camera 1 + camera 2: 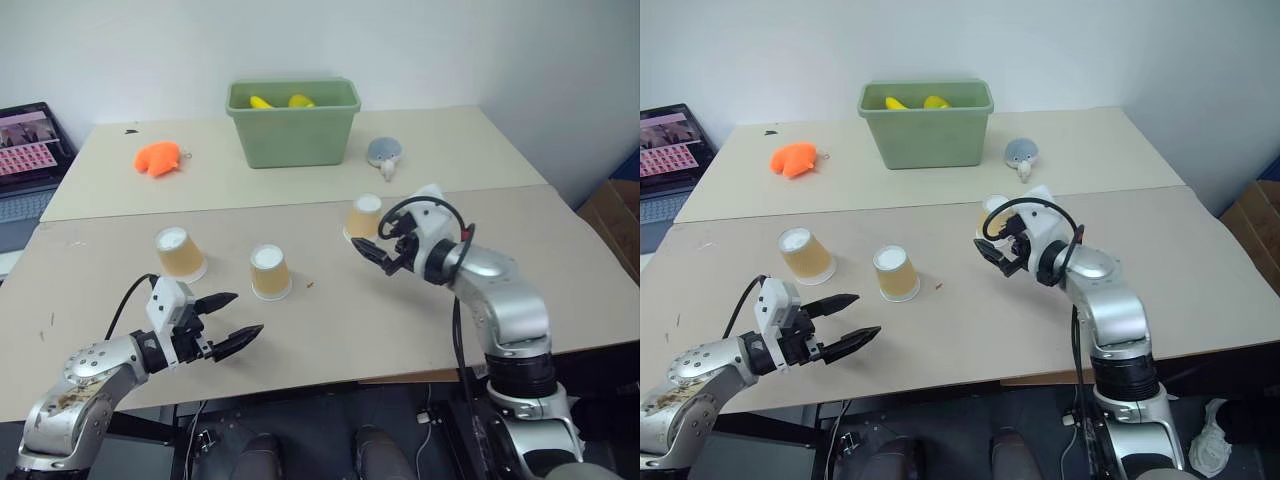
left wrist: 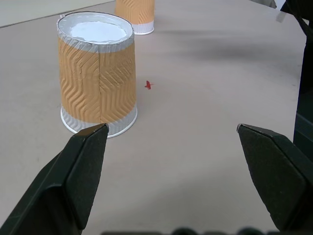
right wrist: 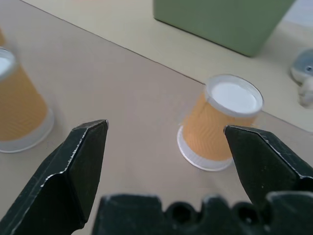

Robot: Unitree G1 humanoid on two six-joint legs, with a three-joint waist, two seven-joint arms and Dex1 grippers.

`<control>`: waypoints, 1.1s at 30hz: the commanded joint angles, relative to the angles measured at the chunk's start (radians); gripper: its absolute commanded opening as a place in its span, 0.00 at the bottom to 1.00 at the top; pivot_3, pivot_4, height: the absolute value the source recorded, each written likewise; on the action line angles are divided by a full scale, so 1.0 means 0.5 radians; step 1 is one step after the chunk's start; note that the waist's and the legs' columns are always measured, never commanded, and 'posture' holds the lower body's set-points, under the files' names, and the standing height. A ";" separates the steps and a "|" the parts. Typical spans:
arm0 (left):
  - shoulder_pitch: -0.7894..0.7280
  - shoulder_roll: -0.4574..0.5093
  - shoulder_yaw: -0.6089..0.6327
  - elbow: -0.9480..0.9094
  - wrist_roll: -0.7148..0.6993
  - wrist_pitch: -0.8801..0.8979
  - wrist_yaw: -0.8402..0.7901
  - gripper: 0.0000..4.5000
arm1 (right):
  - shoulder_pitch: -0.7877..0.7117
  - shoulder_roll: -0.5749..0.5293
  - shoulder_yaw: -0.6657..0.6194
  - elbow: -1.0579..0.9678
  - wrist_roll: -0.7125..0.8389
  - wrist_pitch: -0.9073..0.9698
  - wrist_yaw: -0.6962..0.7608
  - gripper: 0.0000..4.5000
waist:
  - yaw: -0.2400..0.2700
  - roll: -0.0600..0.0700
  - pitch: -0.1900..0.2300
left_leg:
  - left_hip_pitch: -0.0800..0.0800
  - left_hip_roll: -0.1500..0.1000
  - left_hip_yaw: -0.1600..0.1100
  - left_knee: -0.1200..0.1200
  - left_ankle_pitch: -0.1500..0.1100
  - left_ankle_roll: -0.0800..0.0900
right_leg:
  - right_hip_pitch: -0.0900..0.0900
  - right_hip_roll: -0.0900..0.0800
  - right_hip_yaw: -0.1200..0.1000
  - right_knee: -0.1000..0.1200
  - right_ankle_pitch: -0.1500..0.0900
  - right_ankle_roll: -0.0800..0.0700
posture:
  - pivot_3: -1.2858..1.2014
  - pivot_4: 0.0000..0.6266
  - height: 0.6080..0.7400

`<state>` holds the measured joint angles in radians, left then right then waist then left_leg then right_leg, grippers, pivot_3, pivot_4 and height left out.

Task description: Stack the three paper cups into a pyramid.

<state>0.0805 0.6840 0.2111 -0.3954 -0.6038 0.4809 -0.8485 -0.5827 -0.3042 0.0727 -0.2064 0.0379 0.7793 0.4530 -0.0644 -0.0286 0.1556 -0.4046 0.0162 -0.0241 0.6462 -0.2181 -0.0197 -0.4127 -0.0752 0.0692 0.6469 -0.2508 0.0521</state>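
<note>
- Left wrist view: the left gripper (image 2: 171, 147) has its two black fingers (image 2: 80, 161) spread wide with nothing between them; an upside-down paper cup, the middle cup (image 2: 98, 73), stands on the table just beyond the left finger, not touching it.
- Right wrist view: the right gripper (image 3: 166, 147) is also wide open and holds nothing; the right cup (image 3: 220, 122) stands inverted on the table beyond it, partly behind one finger.
- Left eye view: all three cups stand apart, upside down, on the near table (image 1: 330, 320). The left cup (image 1: 178, 252) is towards its left edge, the middle cup near the centre, the right cup close to the far edge.
- On the far table (image 1: 450, 150) a green bin (image 1: 293, 122) holding yellow items sits at the back edge, an orange toy (image 1: 158, 158) towards its left edge, and a grey toy (image 1: 385, 153) right of the bin.
- A laptop (image 1: 28, 150) sits off the tables' left edge.
</note>
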 commanded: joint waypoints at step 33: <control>-0.036 0.031 0.069 -0.069 -0.024 0.015 0.046 1.00 | -0.369 0.298 -0.200 1.035 0.029 -0.693 -0.496 0.99 | -0.010 0.000 0.000 | -0.012 0.000 0.000 -0.001 0.000 0.000 | -0.015 -0.002 0.000 0.004 0.000 0.000 | 0.52 0.24 0.94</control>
<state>0.0731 0.6879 0.2194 -0.3979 -0.6080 0.4936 -0.8283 -0.7641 -0.1468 -0.0500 0.3141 0.0773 0.4806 0.2056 -0.0696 -0.0287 0.1557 -0.4103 0.0162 -0.0238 0.6460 -0.2179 -0.0200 -0.4200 -0.0759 0.0694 0.6490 -0.2506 0.0519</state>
